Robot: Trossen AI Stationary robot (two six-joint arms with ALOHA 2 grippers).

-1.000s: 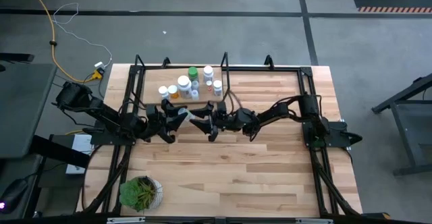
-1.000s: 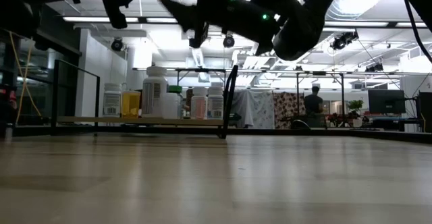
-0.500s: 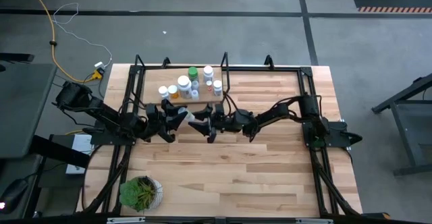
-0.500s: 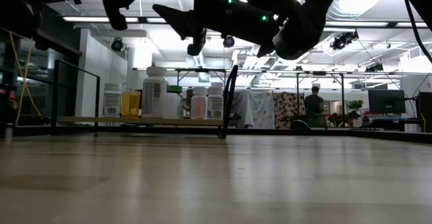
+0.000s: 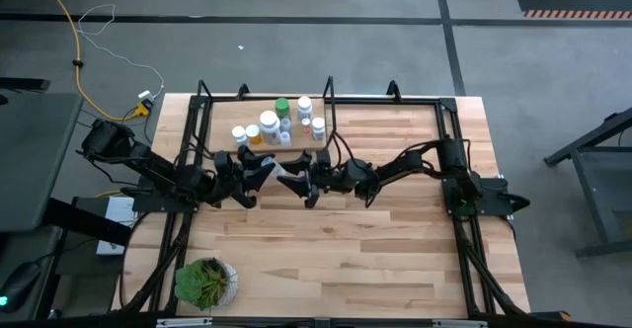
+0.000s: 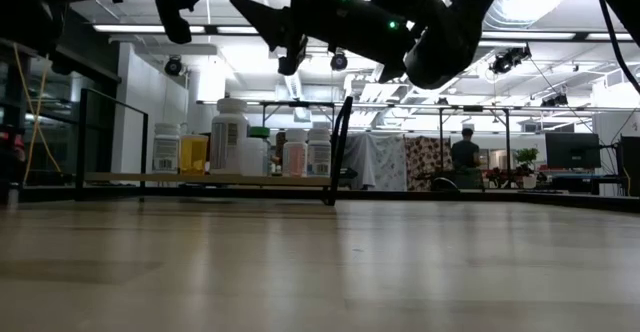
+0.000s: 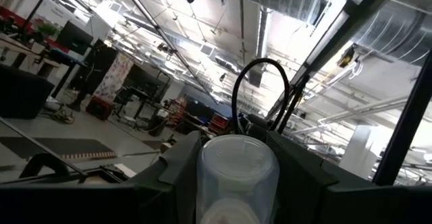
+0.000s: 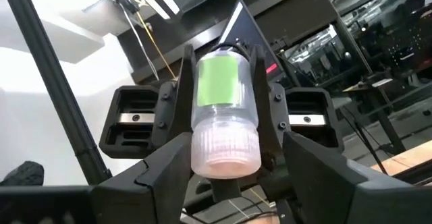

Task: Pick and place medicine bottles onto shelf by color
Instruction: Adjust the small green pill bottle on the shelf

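The small clear bottle with a green label and white cap [image 8: 219, 113] hangs in the air, just in front of the low wooden shelf [image 5: 265, 151]. The left gripper [image 5: 265, 172] pinches it, and the right gripper [image 5: 299, 183] is open around its cap. If the left one lets go early or pulls, it could drop.

white bottle [image 8: 223, 116] held above table.

A leafy potted plant [image 5: 205, 282] is sitting at the near left corner of the wooden desk [image 5: 395, 239]. A yellow cable [image 5: 71, 41] is trailing across the grey floor (beyond it), and a person [image 6: 465, 156] is standing far off.
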